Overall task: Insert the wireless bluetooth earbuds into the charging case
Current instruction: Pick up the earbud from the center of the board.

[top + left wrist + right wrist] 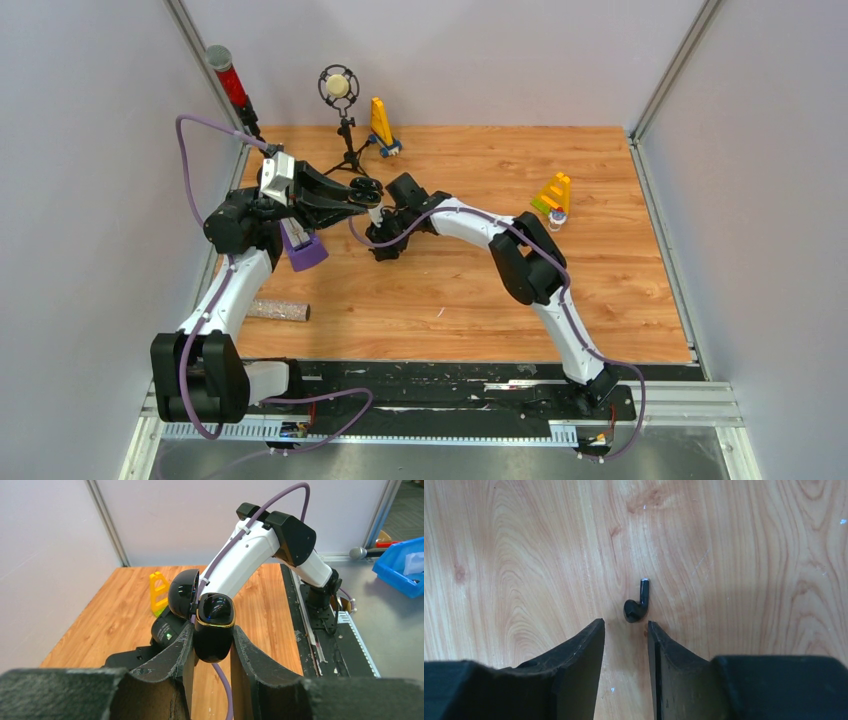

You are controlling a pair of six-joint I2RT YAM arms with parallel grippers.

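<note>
A glossy black charging case [214,632] with a gold rim is held up in the air, its lid [182,594] swung open to the left. My left gripper [212,630] is shut on the case's lower body; from above it [365,192] hangs over the back left of the table. A shiny dark shape fills the case's well, and I cannot tell what it is. One black earbud [635,607] lies on the wood, stem pointing away. My right gripper [625,625] hovers open just short of it, nothing between its fingers [589,640]. No other earbuds show.
A yellow toy block [553,193] stands at the right, another [381,125] at the back beside a microphone stand [340,90]. A purple piece [303,248] and a glittery cylinder [278,311] sit at the left. A blue bin [400,565] lies off the table.
</note>
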